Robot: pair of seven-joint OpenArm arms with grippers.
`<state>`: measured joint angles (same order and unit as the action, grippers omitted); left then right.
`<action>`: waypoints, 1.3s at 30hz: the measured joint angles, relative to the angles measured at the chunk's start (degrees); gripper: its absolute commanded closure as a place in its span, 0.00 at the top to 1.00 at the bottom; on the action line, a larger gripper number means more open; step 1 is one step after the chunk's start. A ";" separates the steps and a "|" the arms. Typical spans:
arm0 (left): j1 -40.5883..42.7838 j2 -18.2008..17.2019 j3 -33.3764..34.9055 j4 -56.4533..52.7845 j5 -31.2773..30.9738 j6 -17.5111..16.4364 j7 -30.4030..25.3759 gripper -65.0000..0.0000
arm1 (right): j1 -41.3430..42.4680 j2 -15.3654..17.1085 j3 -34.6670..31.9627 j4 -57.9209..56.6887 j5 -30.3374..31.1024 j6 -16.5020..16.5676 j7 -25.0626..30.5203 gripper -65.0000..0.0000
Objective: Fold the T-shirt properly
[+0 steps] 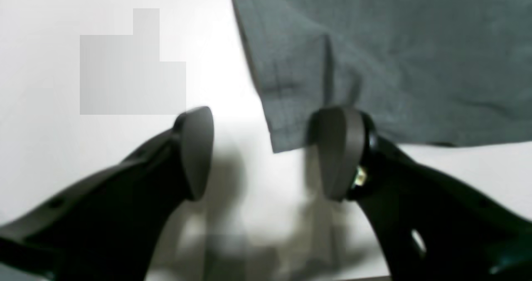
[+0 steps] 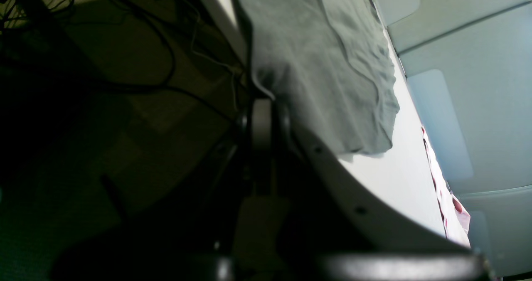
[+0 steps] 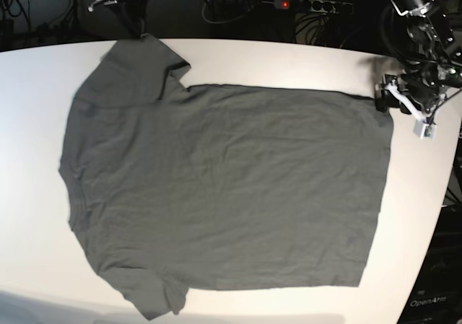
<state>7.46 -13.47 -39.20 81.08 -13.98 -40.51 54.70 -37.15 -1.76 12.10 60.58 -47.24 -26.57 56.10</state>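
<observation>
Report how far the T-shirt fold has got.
Done: the T-shirt lies spread flat on the white table, both sleeves out, with no fold in it yet. In hand: the left gripper stands open around a hem corner without pinching it; the right gripper is shut at a sleeve by the table's far edge, though whether it holds cloth is unclear. Left: every fold.

Blurred wrist views, one murky; bright, sharp base view.
</observation>
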 measured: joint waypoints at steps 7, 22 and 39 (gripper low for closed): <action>-0.17 -0.50 3.04 -0.09 0.87 0.46 -0.26 0.60 | 0.02 0.00 0.00 0.00 0.02 0.00 0.00 0.00; -4.11 -0.52 3.34 -7.72 -3.23 -0.13 -5.20 0.60 | 0.11 0.02 0.00 0.00 0.02 0.00 0.00 0.00; -3.58 -0.20 3.37 -9.22 -7.15 -0.07 -7.28 0.60 | 0.13 0.02 0.00 0.00 0.00 0.00 0.02 0.00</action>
<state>3.88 -13.67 -35.83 71.85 -21.12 -40.58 47.42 -37.01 -1.74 12.10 60.58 -47.24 -26.57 56.12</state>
